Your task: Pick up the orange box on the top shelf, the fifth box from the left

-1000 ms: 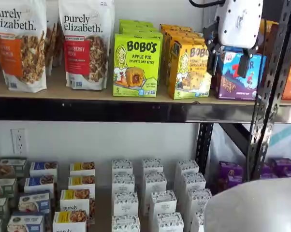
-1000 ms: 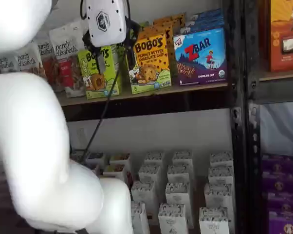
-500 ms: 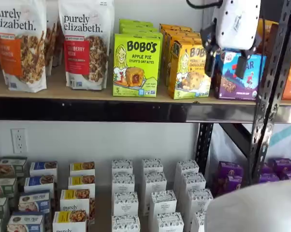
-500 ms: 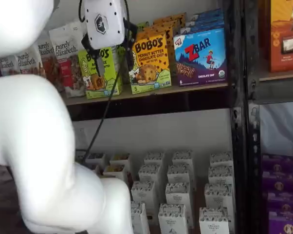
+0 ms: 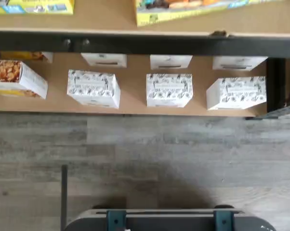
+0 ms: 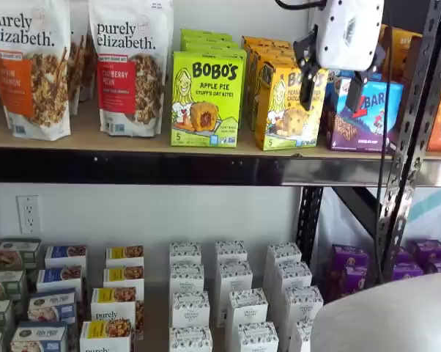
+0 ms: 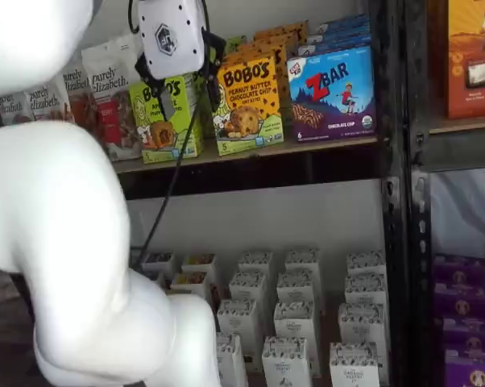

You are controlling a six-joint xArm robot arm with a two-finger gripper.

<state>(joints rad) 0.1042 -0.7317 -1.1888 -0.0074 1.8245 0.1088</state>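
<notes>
The top shelf (image 6: pixel 132 143) carries purely elizabeth granola bags (image 6: pixel 129 66), a lime-green Bobo's apple pie box (image 6: pixel 207 99), the orange Bobo's box (image 6: pixel 288 110) and a blue ZBar box (image 7: pixel 333 93). The gripper (image 6: pixel 330 94) hangs before the orange box's right edge, black fingers (image 6: pixel 307 92) plainly spread apart, holding nothing.
</notes>
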